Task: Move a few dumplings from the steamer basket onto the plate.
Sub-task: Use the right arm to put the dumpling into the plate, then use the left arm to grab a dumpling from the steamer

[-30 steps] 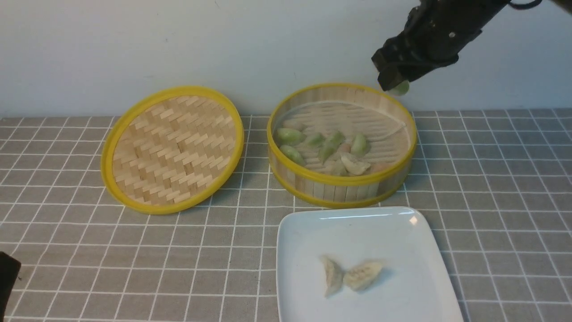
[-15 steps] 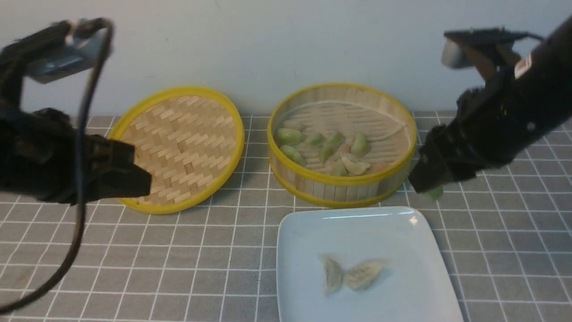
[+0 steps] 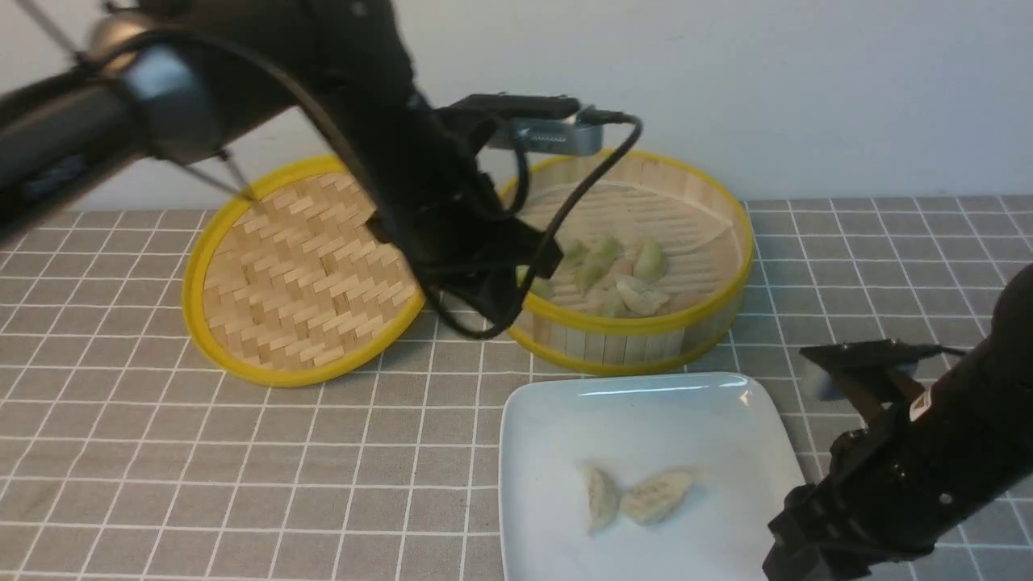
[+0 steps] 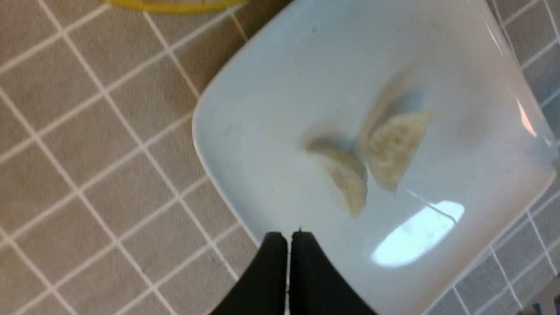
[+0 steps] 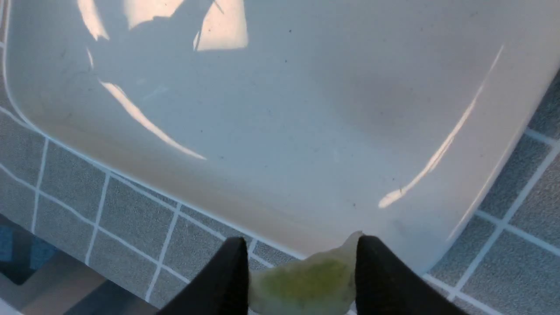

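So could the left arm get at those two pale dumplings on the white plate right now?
Probably yes: nothing covers the two dumplings, and the left gripper is empty, though shut, so it would need to open first.

One glossy white square plate (image 3: 557,420) is seen, with two cream-white crescent dumplings (image 3: 629,495) counted on it. One round yellow-rimmed bamboo steamer basket (image 3: 617,324) is shown at the plate's twelve o'clock, and one shallow yellow-rimmed woven bamboo disc (image 3: 307,266) at its ten o'clock. One pale green dumpling (image 5: 308,282) is gripped; those in the basket are partly hidden.
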You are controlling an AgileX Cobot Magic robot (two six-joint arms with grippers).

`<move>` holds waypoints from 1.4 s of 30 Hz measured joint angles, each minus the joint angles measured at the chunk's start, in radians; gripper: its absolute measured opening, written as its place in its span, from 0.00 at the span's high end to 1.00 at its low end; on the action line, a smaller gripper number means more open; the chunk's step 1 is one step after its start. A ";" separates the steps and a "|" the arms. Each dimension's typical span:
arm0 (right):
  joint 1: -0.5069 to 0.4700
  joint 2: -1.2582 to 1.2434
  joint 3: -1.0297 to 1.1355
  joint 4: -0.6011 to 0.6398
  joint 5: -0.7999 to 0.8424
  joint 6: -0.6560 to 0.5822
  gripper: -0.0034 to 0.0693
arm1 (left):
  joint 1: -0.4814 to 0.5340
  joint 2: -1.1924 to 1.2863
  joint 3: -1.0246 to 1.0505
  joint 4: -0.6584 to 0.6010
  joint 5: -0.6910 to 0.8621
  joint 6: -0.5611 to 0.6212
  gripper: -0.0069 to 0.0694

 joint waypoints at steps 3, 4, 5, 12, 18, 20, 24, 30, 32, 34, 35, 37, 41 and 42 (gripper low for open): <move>0.000 -0.001 0.003 0.034 -0.055 -0.022 0.55 | -0.021 0.114 -0.165 0.033 0.005 -0.031 0.92; 0.000 -0.001 0.003 0.046 -0.075 -0.037 0.55 | -0.027 0.138 -0.204 0.039 0.005 -0.037 0.92; 0.000 -0.001 0.003 0.058 -0.089 -0.050 0.55 | -0.028 0.156 -0.233 0.041 0.006 -0.041 0.92; 0.000 0.001 0.003 0.113 -0.152 -0.108 0.53 | -0.036 0.253 -0.398 0.042 0.008 -0.048 0.92; 0.000 0.035 0.003 0.142 -0.152 -0.118 0.40 | -0.036 0.288 -0.410 0.046 -0.072 -0.030 0.91; 0.000 0.039 0.003 0.164 -0.152 -0.137 0.32 | -0.036 0.309 -0.410 0.059 -0.128 -0.021 0.90; 0.000 0.039 0.003 0.192 -0.144 -0.160 0.26 | -0.036 0.349 -0.410 0.070 -0.205 -0.014 0.81; 0.000 0.039 0.003 0.203 -0.138 -0.186 0.25 | -0.036 0.412 -0.410 0.104 -0.299 -0.014 0.55; 0.000 0.039 0.003 0.203 -0.138 -0.197 0.25 | -0.036 0.438 -0.410 0.110 -0.330 -0.014 0.47; 0.000 0.039 0.003 0.204 -0.138 -0.205 0.25 | -0.036 0.462 -0.410 0.112 -0.371 -0.013 0.41; 0.000 0.039 0.003 0.204 -0.138 -0.207 0.25 | -0.036 0.474 -0.410 0.113 -0.391 -0.012 0.39; 0.000 0.039 0.003 0.205 -0.138 -0.208 0.25 | -0.036 0.493 -0.410 0.117 -0.423 -0.010 0.37; 0.000 0.039 0.003 0.205 -0.138 -0.211 0.25 | -0.036 0.514 -0.410 0.137 -0.447 -0.010 0.37; 0.000 0.039 0.003 0.205 -0.138 -0.225 0.25 | -0.036 0.524 -0.410 0.154 -0.452 -0.010 0.37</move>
